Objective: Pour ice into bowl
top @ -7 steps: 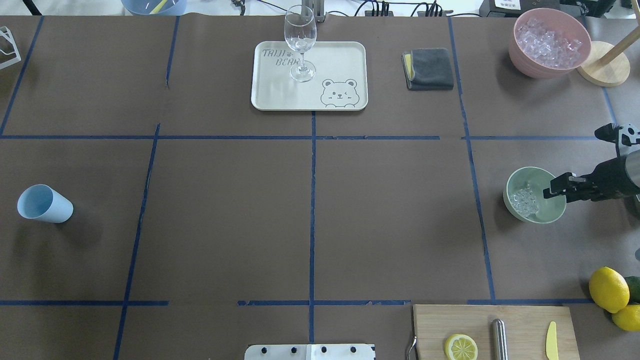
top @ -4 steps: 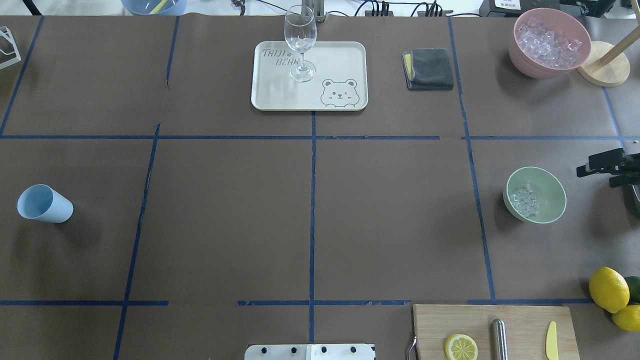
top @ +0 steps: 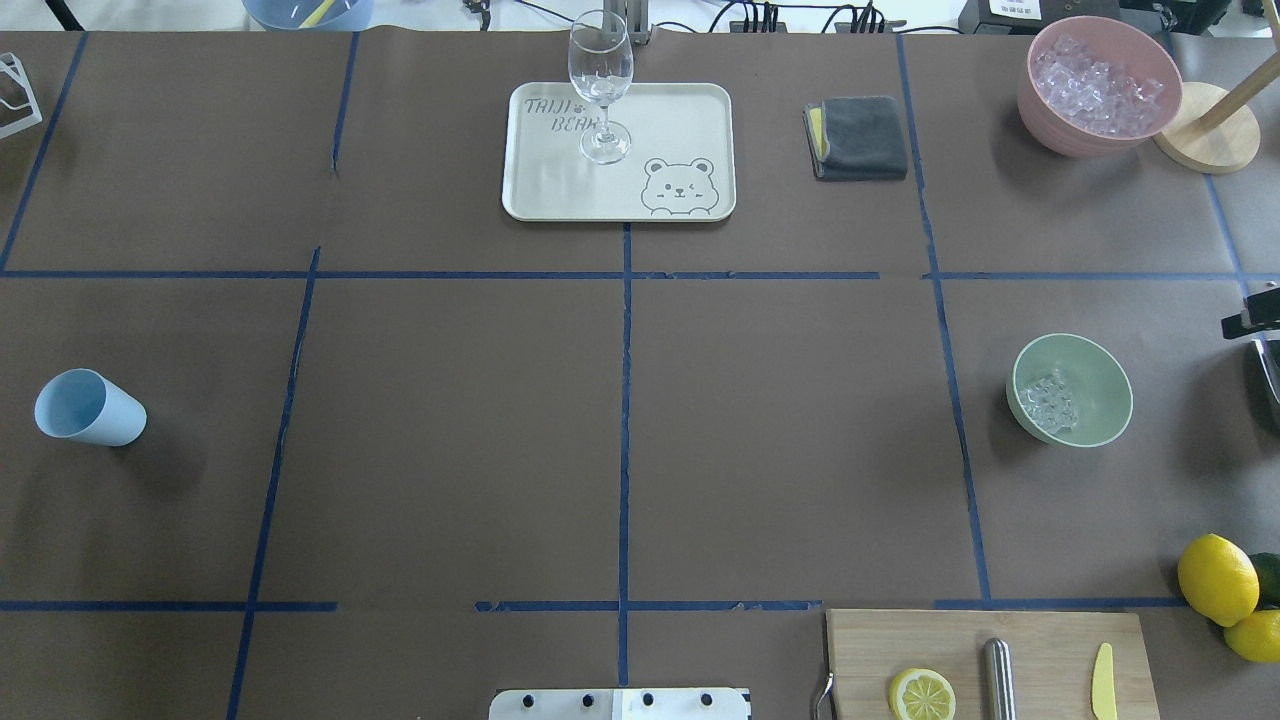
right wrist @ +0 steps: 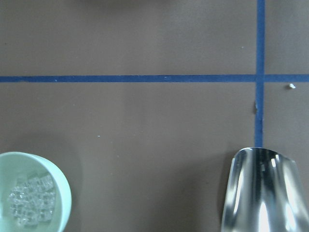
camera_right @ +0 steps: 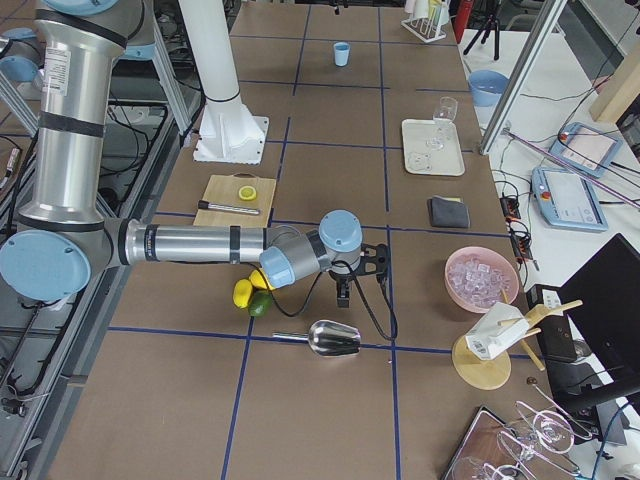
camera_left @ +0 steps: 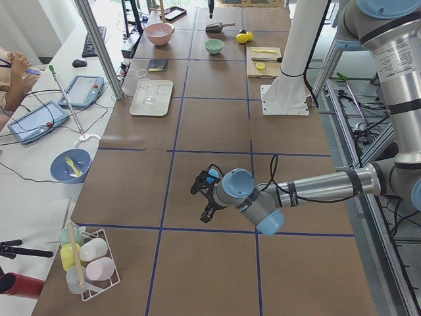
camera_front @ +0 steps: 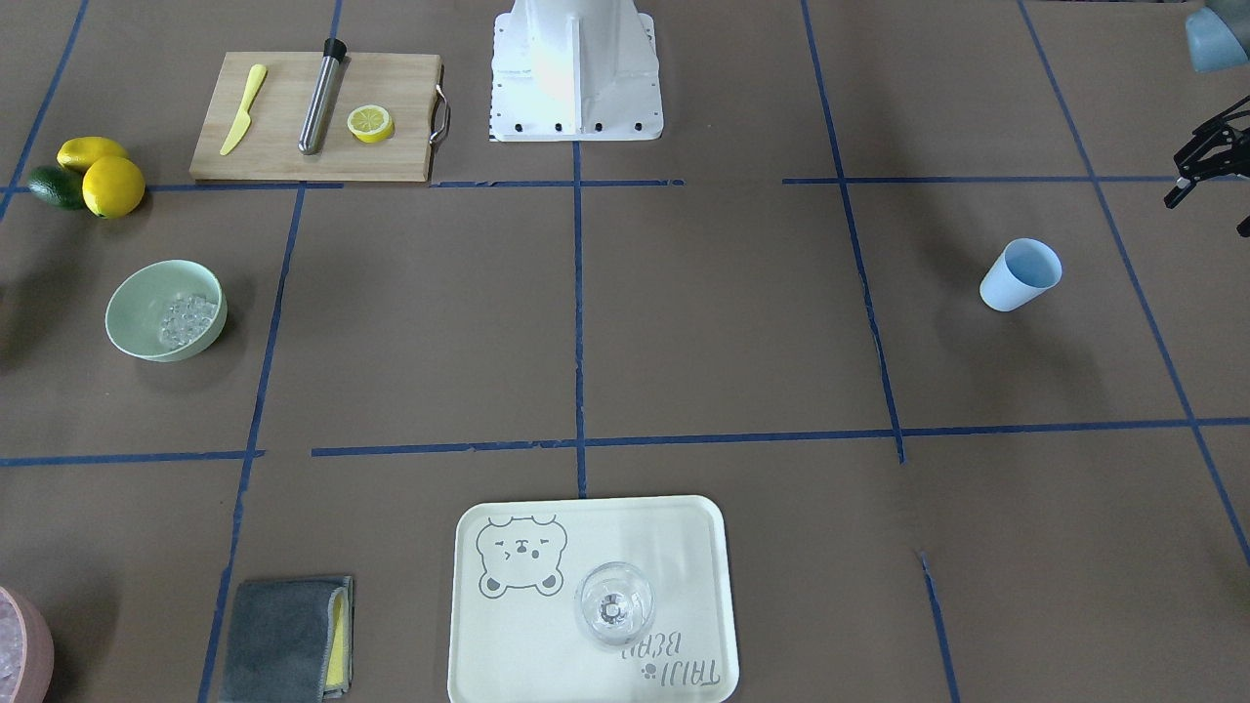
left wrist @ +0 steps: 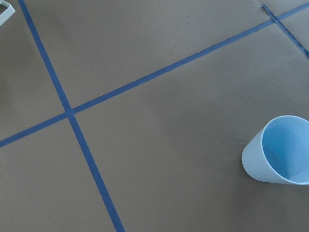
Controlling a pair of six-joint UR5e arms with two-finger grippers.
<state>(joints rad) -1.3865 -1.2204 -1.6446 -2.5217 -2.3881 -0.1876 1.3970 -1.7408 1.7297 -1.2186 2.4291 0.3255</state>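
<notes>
The pale mint-green bowl (top: pixel 1098 372) stands on the table's right side with a small heap of clear ice (top: pixel 1048 400) in it. The front view also has the bowl (camera_front: pixel 137 317) and the ice (camera_front: pixel 186 317); in the right wrist view the bowl (right wrist: pixel 53 179) and the ice (right wrist: pixel 30 203) sit at the lower left. My right gripper (camera_right: pixel 362 280) is open, empty and off to the bowl's right; only a tip of it (top: pixel 1250 322) enters the overhead view. My left gripper (camera_front: pixel 1211 210) hangs open and empty, apart from the blue cup (camera_front: pixel 1020 274).
A metal scoop (camera_right: pixel 330 338) lies on the table beside the right gripper. A pink tub of ice (top: pixel 1098 85) stands at the back right, a grey cloth (top: pixel 858 137) and a tray (top: pixel 680 120) with a glass (top: pixel 601 85) behind. Lemons (top: pixel 1217 578) and a cutting board (top: pixel 1040 640) are near the front.
My right gripper has pulled back from over the bowl to the right edge of the overhead view. The bowl, its ice and the blue cup have not moved.
</notes>
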